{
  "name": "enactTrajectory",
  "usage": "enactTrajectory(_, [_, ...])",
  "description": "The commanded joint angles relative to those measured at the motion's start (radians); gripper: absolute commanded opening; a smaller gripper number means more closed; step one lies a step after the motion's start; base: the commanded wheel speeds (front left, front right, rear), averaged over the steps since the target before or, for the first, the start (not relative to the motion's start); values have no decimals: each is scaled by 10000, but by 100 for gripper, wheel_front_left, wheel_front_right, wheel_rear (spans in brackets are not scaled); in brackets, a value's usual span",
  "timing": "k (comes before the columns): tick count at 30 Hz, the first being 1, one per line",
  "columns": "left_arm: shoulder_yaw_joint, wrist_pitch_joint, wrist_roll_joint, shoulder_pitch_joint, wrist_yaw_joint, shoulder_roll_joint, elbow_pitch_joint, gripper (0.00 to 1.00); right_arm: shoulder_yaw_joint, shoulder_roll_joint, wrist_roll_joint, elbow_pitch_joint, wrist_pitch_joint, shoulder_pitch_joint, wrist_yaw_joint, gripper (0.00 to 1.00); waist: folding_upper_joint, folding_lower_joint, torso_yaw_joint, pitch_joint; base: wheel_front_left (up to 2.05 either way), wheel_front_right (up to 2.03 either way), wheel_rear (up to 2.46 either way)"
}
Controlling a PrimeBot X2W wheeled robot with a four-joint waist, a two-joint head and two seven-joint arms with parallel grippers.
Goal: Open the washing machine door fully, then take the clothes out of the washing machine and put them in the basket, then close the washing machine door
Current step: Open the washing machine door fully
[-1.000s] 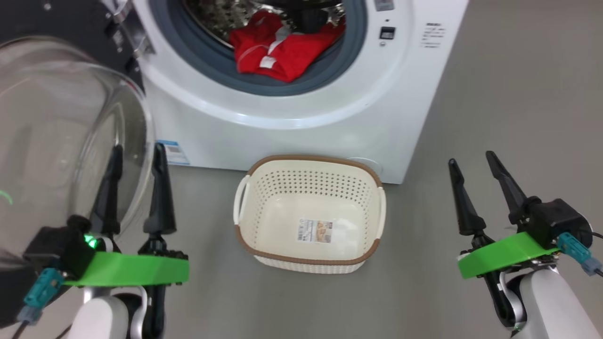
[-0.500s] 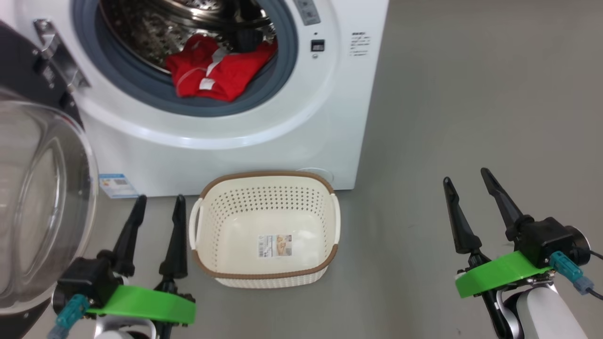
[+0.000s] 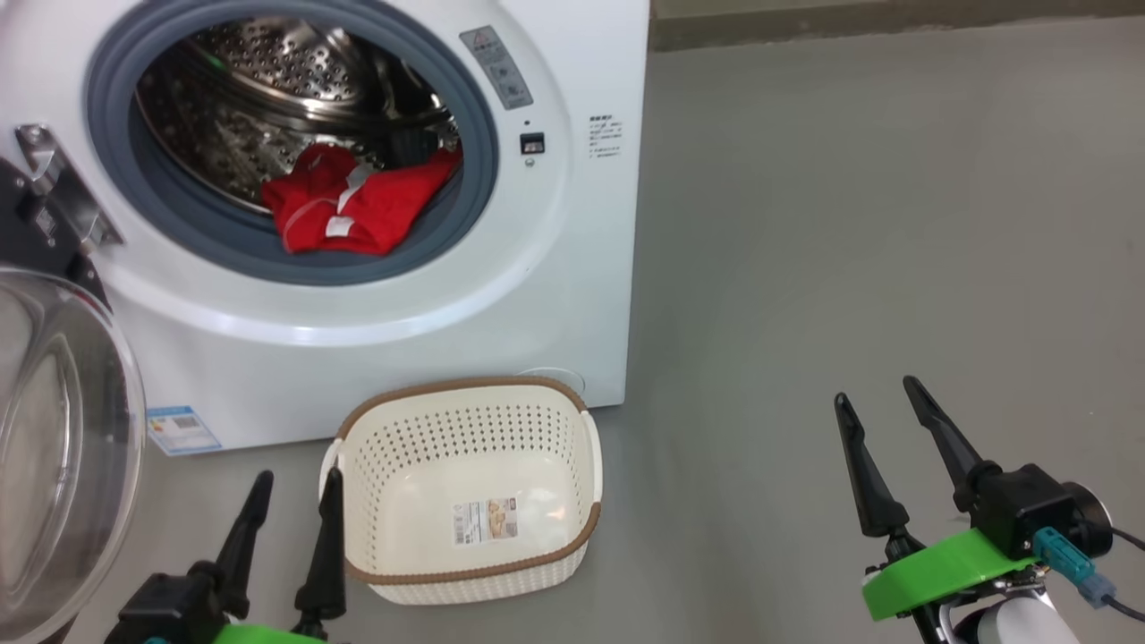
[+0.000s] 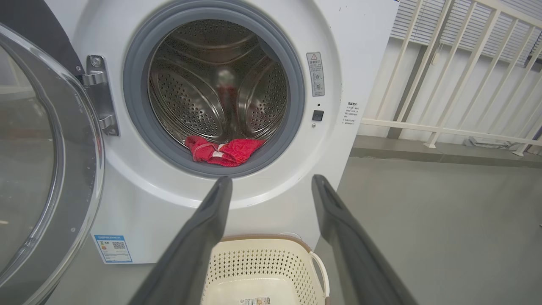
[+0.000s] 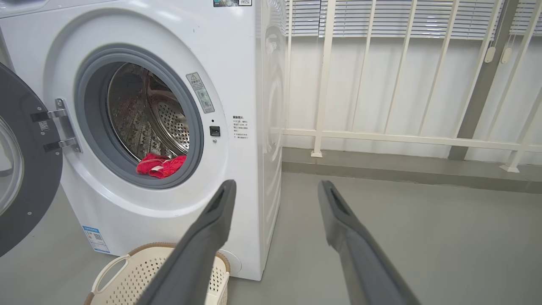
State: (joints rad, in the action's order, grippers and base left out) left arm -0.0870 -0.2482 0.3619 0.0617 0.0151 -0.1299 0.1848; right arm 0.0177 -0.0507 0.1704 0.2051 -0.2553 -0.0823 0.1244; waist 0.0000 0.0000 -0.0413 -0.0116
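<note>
Done opening the washing machine door [image 3: 54, 465]; yet to move clothes [image 3: 358, 210] from washing machine [image 3: 376, 358] into empty basket [image 3: 465, 386] before it, with left gripper [image 3: 298, 477] and right gripper [image 3: 876, 391] spread, holding nothing.

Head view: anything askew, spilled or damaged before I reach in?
Nothing stands out. The washing machine door hangs open at left, the clothes lie at the front of the drum, and the basket sits upright on the floor.
</note>
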Motion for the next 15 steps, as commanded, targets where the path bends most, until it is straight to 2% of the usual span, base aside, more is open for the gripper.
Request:
enactTrajectory(1, [405,-109,43,109,87,-119,-223,100,273,4,54,-305,-64,-80,63,100,0,0,-173,196,0,0,0])
enactTrajectory(15, [727,-133,-318,-646,128,-88,-668,100,79,-11,-172,-564,-64,448,63,100,0,0,-451,515,0,0,0])
